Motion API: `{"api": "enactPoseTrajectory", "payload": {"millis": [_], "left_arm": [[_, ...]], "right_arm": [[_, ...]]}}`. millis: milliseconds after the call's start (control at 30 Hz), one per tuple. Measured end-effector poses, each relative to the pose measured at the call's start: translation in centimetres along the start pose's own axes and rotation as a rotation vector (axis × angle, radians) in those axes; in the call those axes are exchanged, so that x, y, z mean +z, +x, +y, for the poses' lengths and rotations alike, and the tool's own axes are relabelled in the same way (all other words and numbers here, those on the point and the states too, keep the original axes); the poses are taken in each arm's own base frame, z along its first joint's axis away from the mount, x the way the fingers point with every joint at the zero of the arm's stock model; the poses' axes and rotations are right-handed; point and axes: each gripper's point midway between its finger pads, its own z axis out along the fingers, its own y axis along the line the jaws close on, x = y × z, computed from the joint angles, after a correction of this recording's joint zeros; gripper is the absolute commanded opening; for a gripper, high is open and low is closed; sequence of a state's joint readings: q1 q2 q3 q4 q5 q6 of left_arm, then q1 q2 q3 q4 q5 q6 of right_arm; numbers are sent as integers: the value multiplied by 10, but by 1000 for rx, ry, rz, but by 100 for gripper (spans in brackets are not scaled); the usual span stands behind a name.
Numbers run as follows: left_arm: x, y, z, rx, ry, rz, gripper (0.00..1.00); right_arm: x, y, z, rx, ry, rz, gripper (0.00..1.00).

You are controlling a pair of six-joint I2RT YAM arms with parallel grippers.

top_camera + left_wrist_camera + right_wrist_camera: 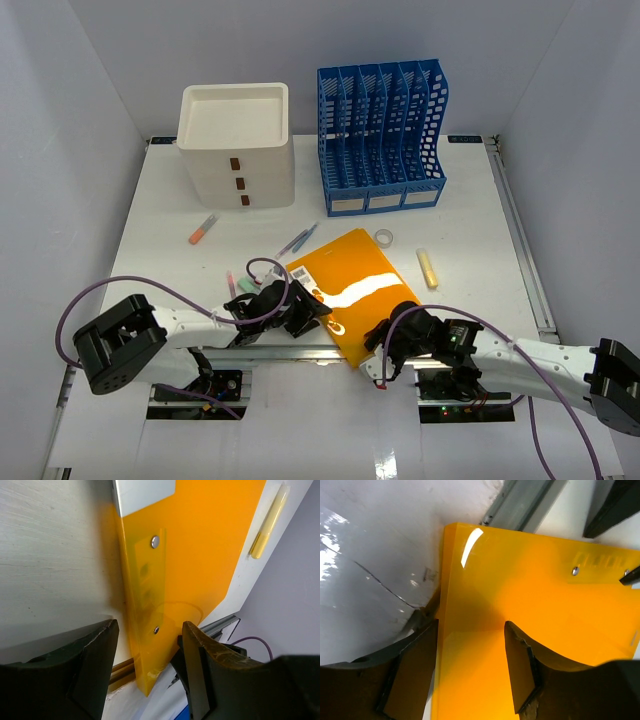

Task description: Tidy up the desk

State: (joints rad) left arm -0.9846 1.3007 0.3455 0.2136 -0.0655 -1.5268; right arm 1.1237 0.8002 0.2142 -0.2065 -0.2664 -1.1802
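An orange plastic folder (pixel 350 285) lies flat on the white desk (pixel 470 230), its near corner over the front rail. My left gripper (pixel 308 312) is at the folder's left edge. In the left wrist view its jaws (pixel 150 630) stand open, with the folder's riveted spine strip (pixel 145 595) in the gap and touching neither finger. My right gripper (pixel 383 342) is at the folder's near corner. In the right wrist view it (pixel 471 630) is open, straddling the folder (pixel 535 610): one finger is off its edge, the other is over the sheet.
A white three-drawer box (pixel 236 145) and a blue file rack (pixel 380 135) stand at the back. Loose on the desk are an orange-capped marker (pixel 203 229), pens (pixel 297 241), small markers (pixel 238 282), a tape ring (pixel 384 237) and a yellow highlighter (pixel 427 267). A silver rail (pixel 290 352) runs along the front.
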Motion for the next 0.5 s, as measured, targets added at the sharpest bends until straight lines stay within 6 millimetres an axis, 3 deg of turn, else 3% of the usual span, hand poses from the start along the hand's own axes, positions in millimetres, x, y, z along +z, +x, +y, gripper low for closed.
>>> {"api": "enactPoseTrajectory", "payload": {"millis": [500], "left_arm": [[5, 10, -4, 15, -4, 32, 65]], "right_arm": [[-5, 7, -11, -11, 47, 45, 57]]}}
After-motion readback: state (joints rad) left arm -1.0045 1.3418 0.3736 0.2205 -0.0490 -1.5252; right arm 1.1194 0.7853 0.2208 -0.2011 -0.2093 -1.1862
